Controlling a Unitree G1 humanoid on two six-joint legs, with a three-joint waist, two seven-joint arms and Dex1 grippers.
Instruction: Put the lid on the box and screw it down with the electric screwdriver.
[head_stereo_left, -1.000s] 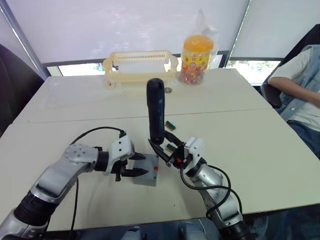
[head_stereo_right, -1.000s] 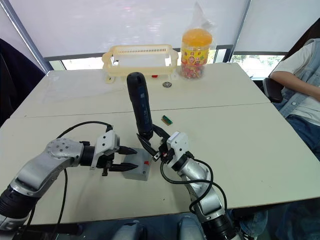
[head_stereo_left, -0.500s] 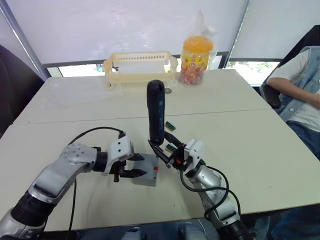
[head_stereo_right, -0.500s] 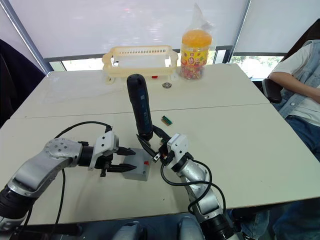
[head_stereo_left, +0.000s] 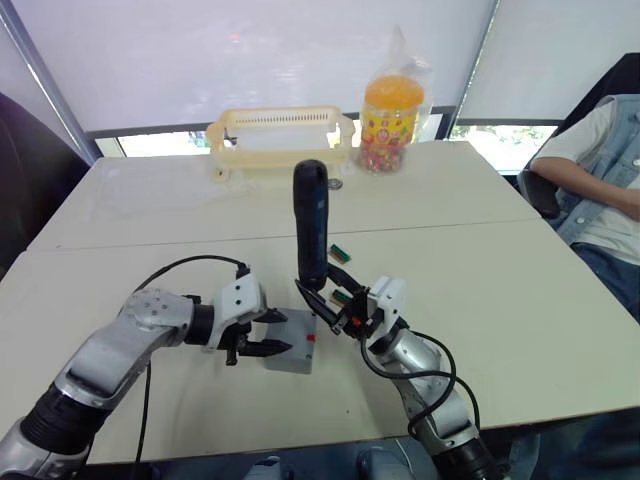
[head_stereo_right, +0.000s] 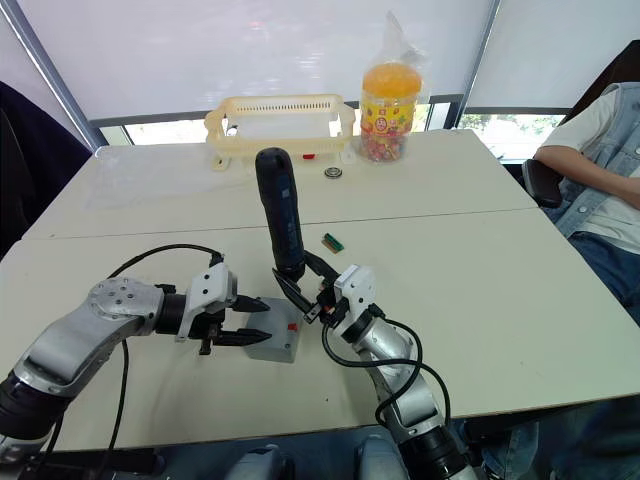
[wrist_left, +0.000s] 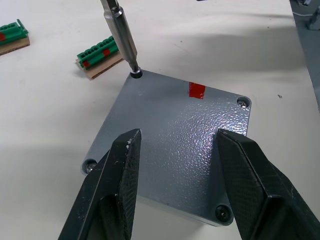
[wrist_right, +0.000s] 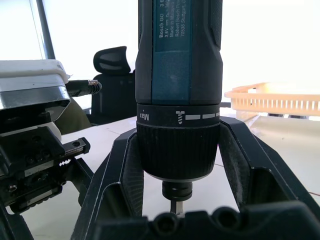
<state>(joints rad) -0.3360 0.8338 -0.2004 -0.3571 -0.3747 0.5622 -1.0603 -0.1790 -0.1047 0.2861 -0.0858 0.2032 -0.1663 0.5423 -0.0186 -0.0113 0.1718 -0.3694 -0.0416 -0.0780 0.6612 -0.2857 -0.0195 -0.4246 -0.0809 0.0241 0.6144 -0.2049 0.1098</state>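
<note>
A: Head view? 
B: Electric screwdriver (head_stereo_left: 312, 224) upright in the right gripper (head_stereo_left: 331, 301), over the box (head_stereo_left: 292, 352) mid-table. Yellow basket (head_stereo_left: 281, 134) and orange-lidded jar (head_stereo_left: 391, 122) at the far edge.

A: Left wrist? 
B: Left gripper (wrist_left: 176, 172) part open, just above the lid (wrist_left: 170, 142) sitting on the box; bit in a corner screw hole.

A: Right wrist? 
B: Fingers clamp the collar. Label reads "Bosch GO".

The screwdriver (wrist_right: 179, 75) reads "Bosch GO", "3.6V", "Robert Bosch Power"; its collar says "Max" at nine o'clock beside a screw sign.
</note>
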